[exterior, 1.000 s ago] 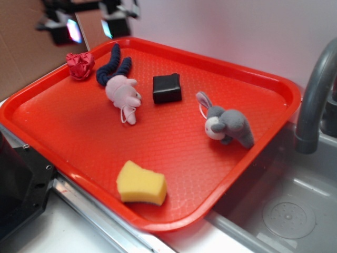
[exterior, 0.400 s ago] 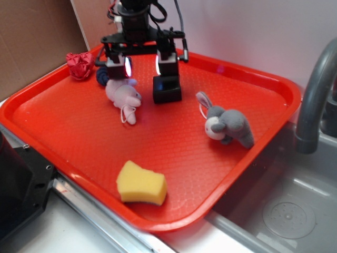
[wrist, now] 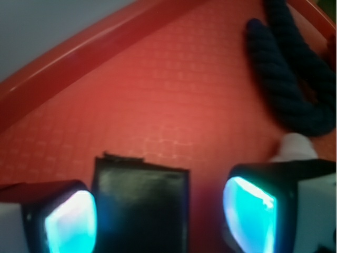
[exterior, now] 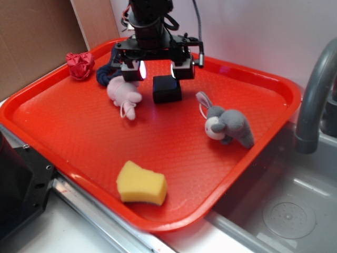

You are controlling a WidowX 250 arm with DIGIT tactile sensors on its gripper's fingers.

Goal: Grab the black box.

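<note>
Glossy and squarish with rounded edges, the black box (exterior: 167, 88) lies flat on the far half of the red tray (exterior: 73, 132), beside the pink plush toy (exterior: 124, 94). Compared with 0.4 s ago, the gripper (exterior: 158, 70) has shifted right and now hangs directly over the box rather than over its left side. The jaws stand wide open, holding nothing; in the wrist view the two lit fingers (wrist: 251, 211) flank the box (wrist: 141, 208), apart from it. The tray surface is finely textured plastic. A dark navy fuzzy curled toy (wrist: 287, 79) lies behind; a grey plush rabbit (exterior: 226, 124) and a yellow sponge (exterior: 141, 183) lie nearer the front.
</note>
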